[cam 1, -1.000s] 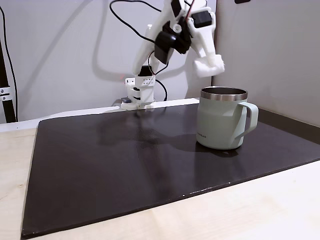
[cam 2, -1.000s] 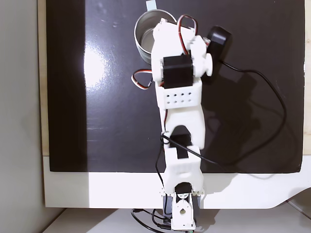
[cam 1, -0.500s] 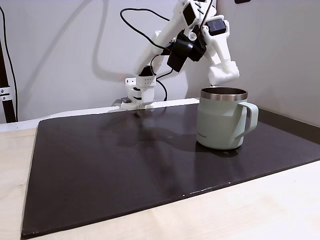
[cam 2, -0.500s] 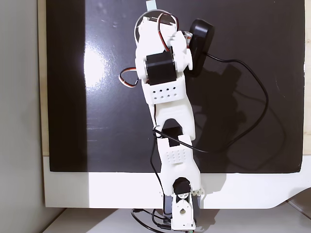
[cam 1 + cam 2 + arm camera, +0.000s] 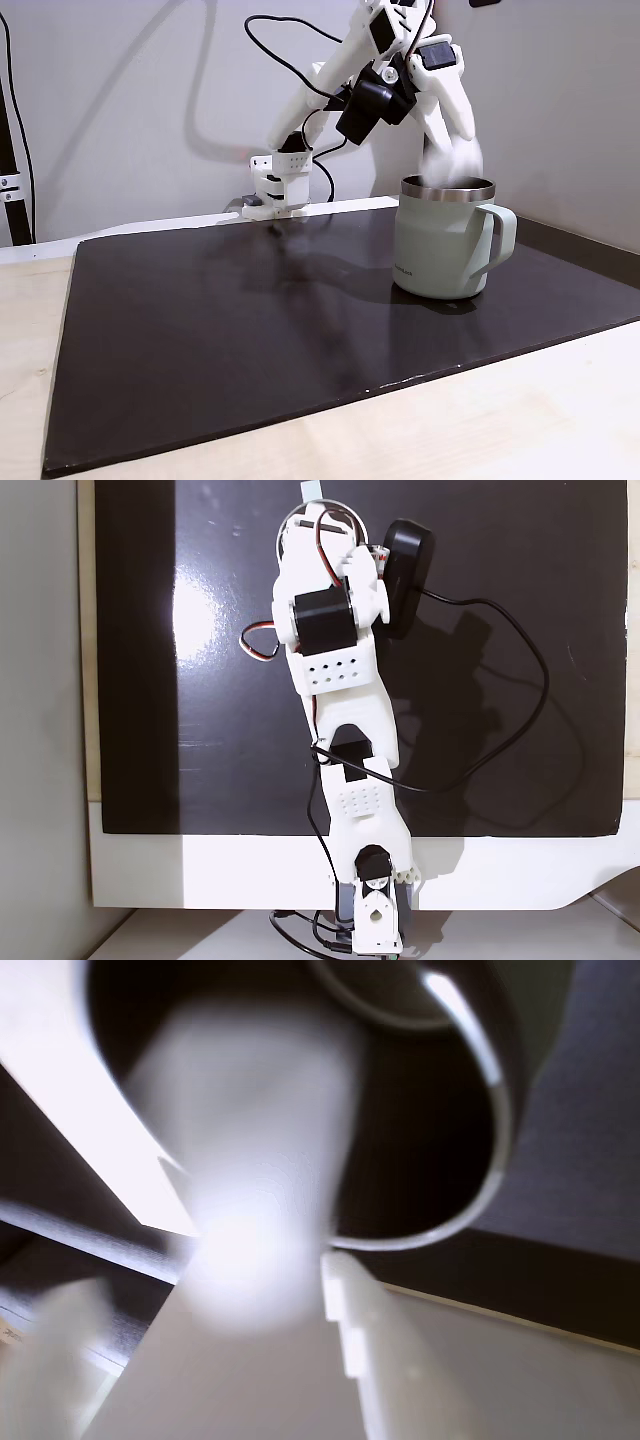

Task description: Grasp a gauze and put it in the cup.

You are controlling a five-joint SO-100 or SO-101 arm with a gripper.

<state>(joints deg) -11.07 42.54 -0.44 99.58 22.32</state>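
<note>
The white plastic hand [image 5: 455,160] hangs just over the pale green steel-rimmed mug [image 5: 445,240], letting go of a blurred white gauze roll [image 5: 250,1160].

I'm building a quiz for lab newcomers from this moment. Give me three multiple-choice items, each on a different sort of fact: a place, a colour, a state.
1. Where is the gripper?
A. directly over the cup's mouth
B. low beside the arm's base
C. on the bare wood

2. What colour is the mat under the pale sage-green steel-rimmed cup?
A. white
B. dark brown-black
C. red

3. How does the cup stand?
A. tipped on its side
B. upside down
C. upright, mouth open

Answers:
1 A, the fixed side view puts the jaws at the rim.
2 B, the mat is dark in both fixed views.
3 C, its steel rim faces up, handle at the side.
</note>
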